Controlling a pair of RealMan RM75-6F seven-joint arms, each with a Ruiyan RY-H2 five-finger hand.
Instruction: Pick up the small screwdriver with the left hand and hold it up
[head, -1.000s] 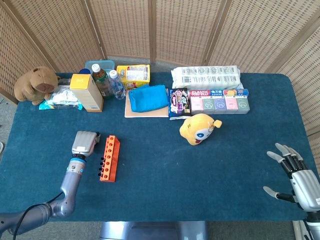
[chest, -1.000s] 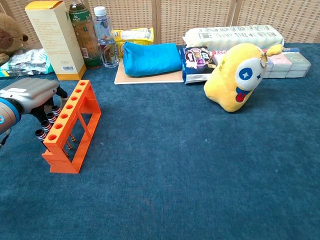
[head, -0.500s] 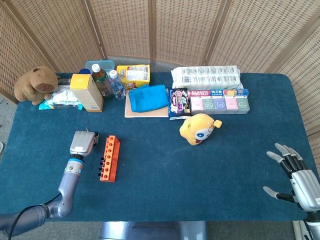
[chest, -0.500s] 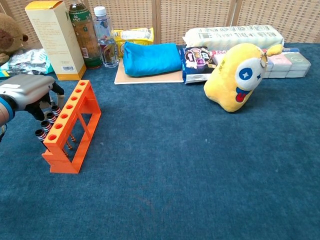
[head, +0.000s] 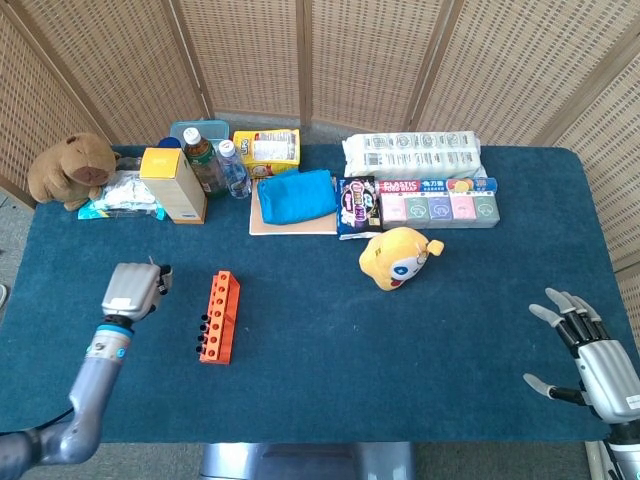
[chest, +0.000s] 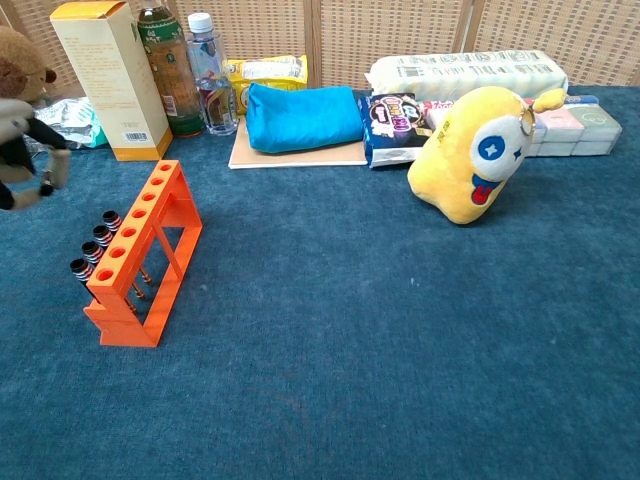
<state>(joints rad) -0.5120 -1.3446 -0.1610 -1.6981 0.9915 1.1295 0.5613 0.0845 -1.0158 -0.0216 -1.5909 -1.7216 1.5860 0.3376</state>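
The left hand (head: 132, 290) hangs above the blue cloth-covered surface (head: 420, 360), well apart to the left of the orange plastic screwdriver rack (head: 218, 316), fingers curled in; whether they pinch a small screwdriver I cannot tell. Several black-handled small screwdrivers (chest: 96, 246) sit along the rack's left side. The right hand (head: 590, 360) rests at the near right edge, fingers spread, holding nothing

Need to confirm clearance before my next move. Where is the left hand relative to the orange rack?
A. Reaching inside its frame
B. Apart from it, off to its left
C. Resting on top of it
B: the left hand sits apart from the orange rack, blue cloth between them.
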